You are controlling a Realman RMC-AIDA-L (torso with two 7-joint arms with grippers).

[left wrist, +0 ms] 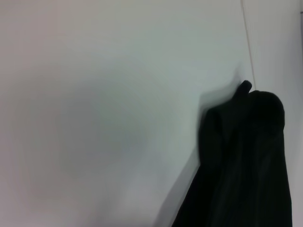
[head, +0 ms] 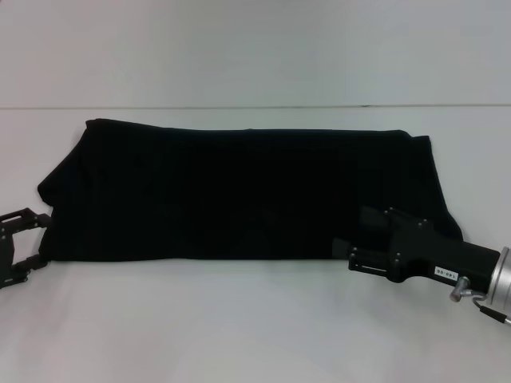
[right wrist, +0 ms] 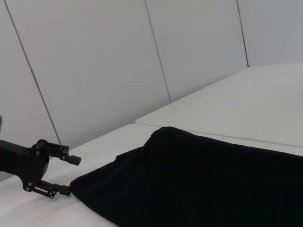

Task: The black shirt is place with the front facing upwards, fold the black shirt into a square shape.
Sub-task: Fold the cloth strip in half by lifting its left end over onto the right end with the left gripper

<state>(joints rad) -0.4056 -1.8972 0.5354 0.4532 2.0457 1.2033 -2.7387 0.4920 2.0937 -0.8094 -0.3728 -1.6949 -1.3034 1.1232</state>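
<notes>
The black shirt [head: 239,191] lies on the white bench [head: 239,319] as a wide band, already folded at least once by the look of it: no lettering or neck label shows, and the near edge runs straight from your left to your right. Its long axis goes left-right across the head view, so the next fold to get a square has to bring 1 short end over toward the other. The left gripper [head: 36,239] sits at the shirt's left near corner; in the right wrist view its 2 fingers [right wrist: 60,189] stand apart, with the lower one touching or just at the cloth corner and the upper one clear of it, so it reads as spread and not yet clamped. The right gripper [head: 351,255] is at the near edge toward the right end, lying partly over the cloth; black on black, but its fingers are wide open, not pinching the hem. Both arms are at the near edge, 1 per end, the right one clearly nearer to the middle. The left wrist view only shows a bunched shirt end [left wrist: 246,156] and bare bench. Judgement: you want both grips confirmed on the near corners before lifting, otherwise the band skews and the fold goes off square.
</notes>
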